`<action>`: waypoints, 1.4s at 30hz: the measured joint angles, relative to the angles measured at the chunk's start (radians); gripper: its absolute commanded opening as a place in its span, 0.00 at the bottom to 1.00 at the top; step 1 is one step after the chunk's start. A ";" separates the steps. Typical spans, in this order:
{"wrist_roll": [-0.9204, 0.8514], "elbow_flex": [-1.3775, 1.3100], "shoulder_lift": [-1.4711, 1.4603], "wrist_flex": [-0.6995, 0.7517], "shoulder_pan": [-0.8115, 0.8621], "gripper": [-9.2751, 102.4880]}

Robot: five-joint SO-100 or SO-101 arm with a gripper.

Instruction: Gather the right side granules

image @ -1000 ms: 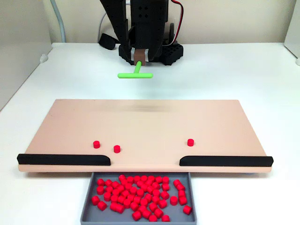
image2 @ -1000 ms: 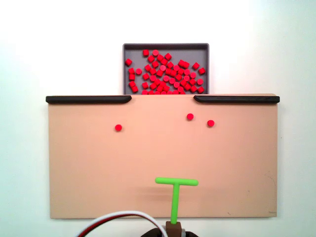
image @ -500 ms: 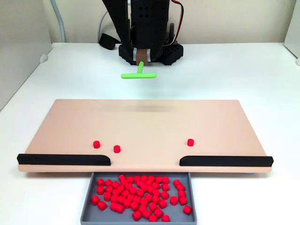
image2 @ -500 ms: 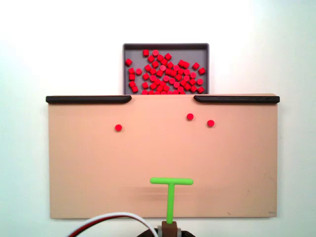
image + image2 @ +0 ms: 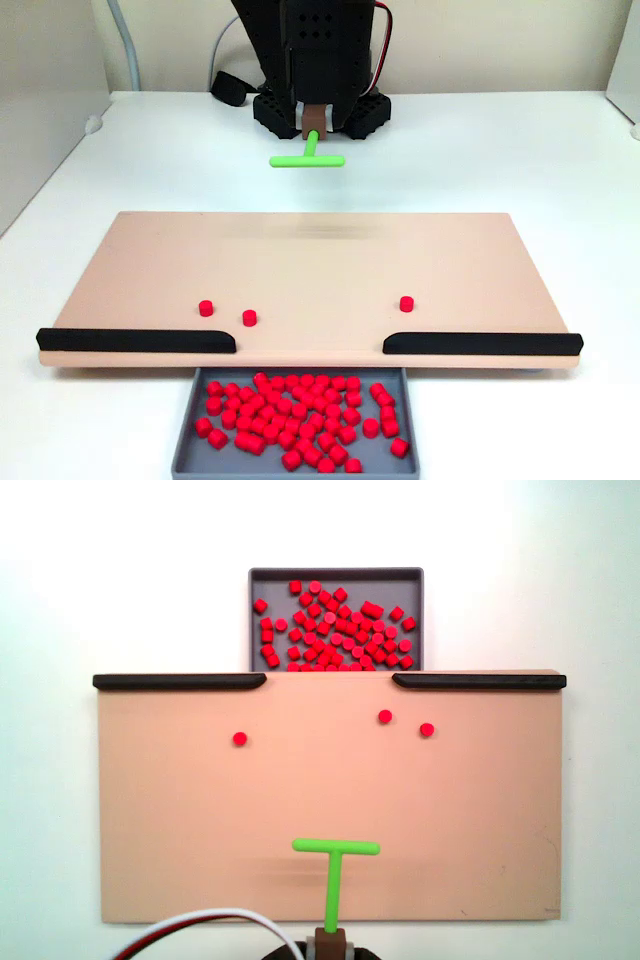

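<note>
Pellets first: two right side granules sit close together on the tan board, right of centre in the top-down fixed view, just short of the black rail on that side; in the front fixed view the same pair shows lower left of the frame, since that camera faces me. One more red pellet lies alone on the other half, well apart, not my target. My end effector is pinching the stem of the green T-stick, with the crossbar over the near edge of the board, roughly at mid-width and off to the left of the pair in the top-down view. I read the stick as hanging above the board rather than touching it, going by the soft shadow under it, but can't be sure. My judgement of the step: line up before sweeping. I'd shift the crossbar rightward in the top-down view until it sits behind both pellets, set it down flat, then push straight up-frame and angle toward the gap between the two rails, where the grey tray of collected pellets waits. Risks: the crossbar is short, so an off-centre pass could let one pellet roll off the end; pushing straight up-frame would jam them against the rail instead of the gap. Slow push, bar square, both pellets inside its span.
</note>
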 measured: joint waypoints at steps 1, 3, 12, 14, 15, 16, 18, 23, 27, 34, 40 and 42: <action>0.002 0.000 0.000 0.000 0.000 0.08; 0.002 0.000 0.000 0.000 -0.006 0.08; 0.002 0.000 0.000 0.000 -0.009 0.08; 0.002 0.000 0.000 0.000 -0.009 0.08; 0.002 0.000 0.000 0.000 -0.009 0.08; 0.002 0.000 -0.003 0.000 -0.009 0.08; 0.002 0.000 -0.003 0.000 -0.009 0.08; 0.002 0.000 -0.009 0.000 -0.009 0.08; -0.003 0.000 -0.014 0.000 -0.009 0.08; -0.078 0.000 -0.015 0.000 -0.002 0.08; -0.183 0.000 -0.031 0.000 0.011 0.08; -0.239 0.000 -0.034 -0.002 0.011 0.08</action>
